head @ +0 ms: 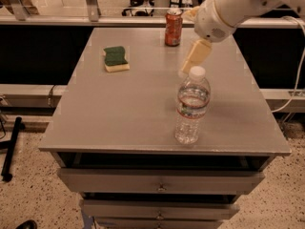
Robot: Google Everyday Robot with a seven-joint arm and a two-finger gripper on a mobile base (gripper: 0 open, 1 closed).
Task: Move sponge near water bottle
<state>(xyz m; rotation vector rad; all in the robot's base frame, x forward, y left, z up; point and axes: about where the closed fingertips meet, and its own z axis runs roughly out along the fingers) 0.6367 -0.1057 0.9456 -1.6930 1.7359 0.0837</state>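
Observation:
The sponge (116,58), dark green on top over pale yellow foam, lies flat on the grey table (119,113) at the far left. The water bottle (191,106), clear with a white cap and a red label band, stands upright near the front right. My gripper (186,69) hangs over the table from the white arm at the upper right, just behind and above the bottle's cap. It is well to the right of the sponge and holds nothing that I can see.
An orange-red soda can (173,27) stands at the table's far edge, just left of the arm. Drawers (159,182) sit under the tabletop. A railing and glass partition run behind the table. A black stand leg (10,149) lies on the floor at the left.

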